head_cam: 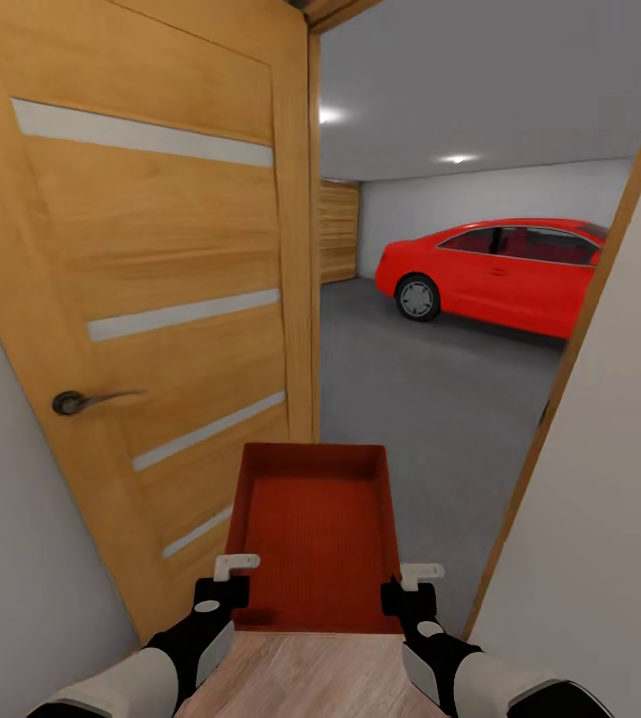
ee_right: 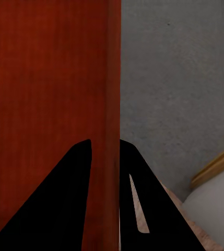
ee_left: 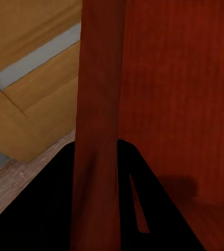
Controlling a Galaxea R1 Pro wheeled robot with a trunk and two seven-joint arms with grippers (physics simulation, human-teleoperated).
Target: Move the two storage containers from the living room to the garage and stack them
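Observation:
An orange-red storage container (head_cam: 310,529) is held level in front of me, in the doorway to the garage. My left gripper (head_cam: 228,583) is shut on its left wall (ee_left: 98,104), one finger on each side of the wall. On the opposite side, my right gripper (head_cam: 412,590) is shut on the right wall (ee_right: 109,104) in the same way. The bin looks empty inside. Beyond it lies the dark grey garage floor (head_cam: 430,399).
An open wooden door (head_cam: 151,299) with a lever handle (head_cam: 81,401) stands close on my left. A white wall and wooden door frame (head_cam: 569,379) close in on the right. A red car (head_cam: 504,274) is parked at the garage's far right. Light wood planks (head_cam: 310,678) lie underfoot.

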